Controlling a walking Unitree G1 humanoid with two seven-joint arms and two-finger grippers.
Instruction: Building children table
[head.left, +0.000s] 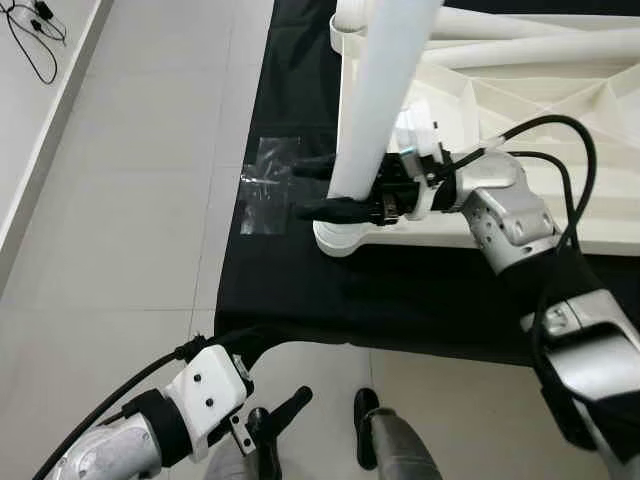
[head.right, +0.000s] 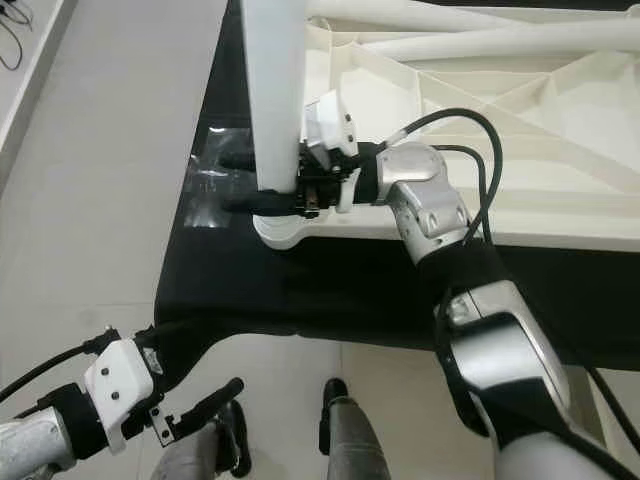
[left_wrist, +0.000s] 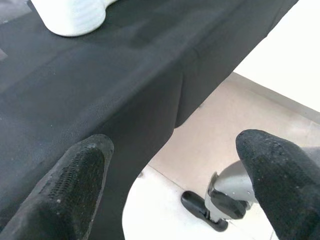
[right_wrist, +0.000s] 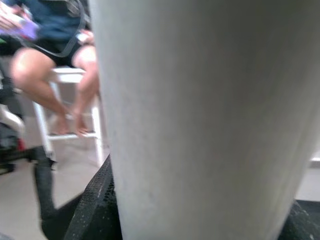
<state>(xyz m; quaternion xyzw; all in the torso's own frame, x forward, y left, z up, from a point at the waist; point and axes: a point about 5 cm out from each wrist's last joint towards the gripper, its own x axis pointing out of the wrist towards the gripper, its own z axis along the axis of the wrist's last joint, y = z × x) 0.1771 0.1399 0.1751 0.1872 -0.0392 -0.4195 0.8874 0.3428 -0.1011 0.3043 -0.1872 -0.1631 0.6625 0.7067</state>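
The white children's table (head.left: 560, 150) lies upside down on a black cloth (head.left: 400, 290). One white table leg (head.left: 385, 90) stands upright in the corner socket (head.left: 335, 238) nearest me. My right gripper (head.left: 318, 188) is shut on the leg's lower end, one black finger on each side. In the right wrist view the leg (right_wrist: 200, 115) sits between the fingers (right_wrist: 95, 210). My left gripper (head.left: 280, 425) hangs low near the cloth's front edge, open and holding nothing, its fingertips (left_wrist: 65, 195) wide apart.
More white legs (head.left: 530, 45) lie across the table's underside. A clear plastic bag (head.left: 268, 185) lies at the cloth's left edge. Cables (head.left: 35, 35) trail at the far left. A person sits on a white stool (right_wrist: 55, 60) beyond the table.
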